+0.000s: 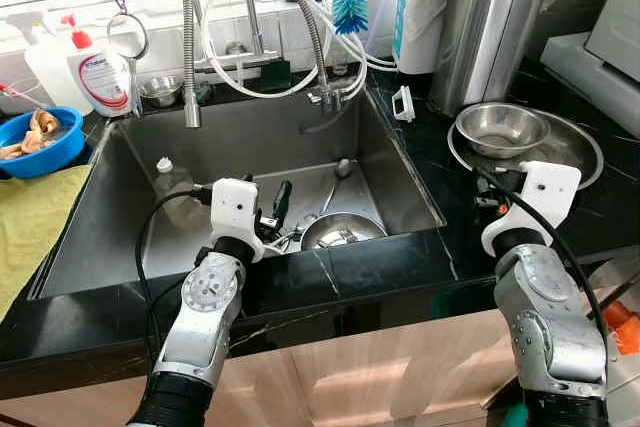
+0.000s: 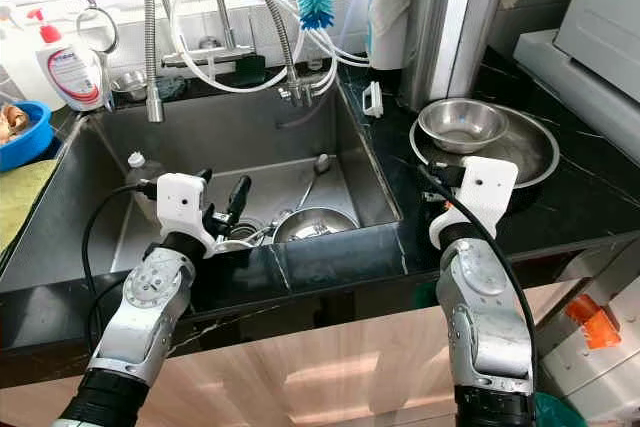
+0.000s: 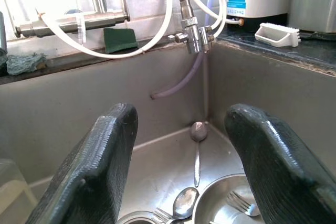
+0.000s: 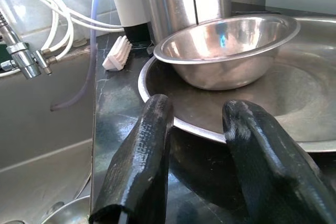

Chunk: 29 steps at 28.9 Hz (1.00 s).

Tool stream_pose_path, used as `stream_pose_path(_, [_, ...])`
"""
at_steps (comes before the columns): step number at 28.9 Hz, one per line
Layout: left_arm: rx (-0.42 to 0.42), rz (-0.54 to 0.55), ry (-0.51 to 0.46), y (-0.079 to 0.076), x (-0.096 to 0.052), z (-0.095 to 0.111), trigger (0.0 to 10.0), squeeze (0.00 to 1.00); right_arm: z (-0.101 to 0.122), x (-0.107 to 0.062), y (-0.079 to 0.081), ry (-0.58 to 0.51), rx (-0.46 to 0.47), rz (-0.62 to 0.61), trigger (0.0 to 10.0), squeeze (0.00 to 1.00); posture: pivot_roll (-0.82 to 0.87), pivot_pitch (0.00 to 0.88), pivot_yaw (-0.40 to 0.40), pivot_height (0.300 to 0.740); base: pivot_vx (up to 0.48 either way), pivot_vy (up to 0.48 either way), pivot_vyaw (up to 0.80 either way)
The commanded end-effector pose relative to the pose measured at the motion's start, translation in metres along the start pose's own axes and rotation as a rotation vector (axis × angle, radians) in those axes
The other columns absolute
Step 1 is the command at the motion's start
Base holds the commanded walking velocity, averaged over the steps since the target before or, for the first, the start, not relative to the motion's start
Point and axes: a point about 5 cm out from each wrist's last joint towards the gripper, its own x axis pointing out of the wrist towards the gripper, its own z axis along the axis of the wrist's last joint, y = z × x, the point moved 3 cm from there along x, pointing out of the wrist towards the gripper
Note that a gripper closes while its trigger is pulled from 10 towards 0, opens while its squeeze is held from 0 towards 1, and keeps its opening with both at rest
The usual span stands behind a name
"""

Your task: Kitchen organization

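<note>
Apparently empty, left pincer (image 3: 181,169) gapes over sink (image 1: 395,162); right pincer (image 4: 207,169) faces plate (image 4: 294,108).

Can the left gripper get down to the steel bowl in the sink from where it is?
Probably yes. The left gripper hangs open over the sink's near edge, with the steel bowl just below and ahead. Only loose cutlery lies beside it.

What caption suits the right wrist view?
Open right gripper poised at the rim of a steel plate holding a steel bowl.
</note>
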Motion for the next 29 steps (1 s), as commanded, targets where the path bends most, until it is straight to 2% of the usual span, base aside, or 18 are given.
stream_pose_path(1, [0.023, 0.002, -0.006, 0.003, 0.003, 0.004, 10.0, 0.00, 0.002, -0.002, -0.001, -0.011, 0.003, -0.012, 10.0, 0.00, -0.11, 0.000, 0.099, 0.740, 0.000, 0.000, 0.00])
stream_pose_path(4, [0.024, 0.003, -0.007, 0.004, 0.003, 0.004, 10.0, 0.00, 0.005, -0.002, -0.007, -0.028, -0.002, -0.049, 10.0, 0.00, -0.11, 0.000, 0.100, 0.740, 0.000, 0.000, 0.00])
stream_pose_path(10, [0.025, 0.003, -0.006, 0.004, 0.003, 0.004, 10.0, 0.00, 0.005, -0.002, -0.008, -0.030, -0.001, -0.055, 10.0, 0.00, -0.11, 0.000, 0.100, 0.740, 0.000, 0.000, 0.00])
stream_pose_path(21, [0.028, 0.001, -0.007, 0.004, 0.003, 0.004, 10.0, 0.00, 0.003, -0.013, -0.047, -0.044, 0.020, -0.309, 10.0, 0.00, -0.11, 0.000, 0.102, 0.740, 0.000, 0.000, 0.00])
stream_pose_path(29, [0.028, 0.001, -0.008, 0.004, 0.004, 0.004, 10.0, 0.00, 0.014, -0.015, -0.055, -0.106, 0.007, -0.364, 10.0, 0.00, -0.11, 0.000, 0.104, 0.740, 0.000, 0.000, 0.00])
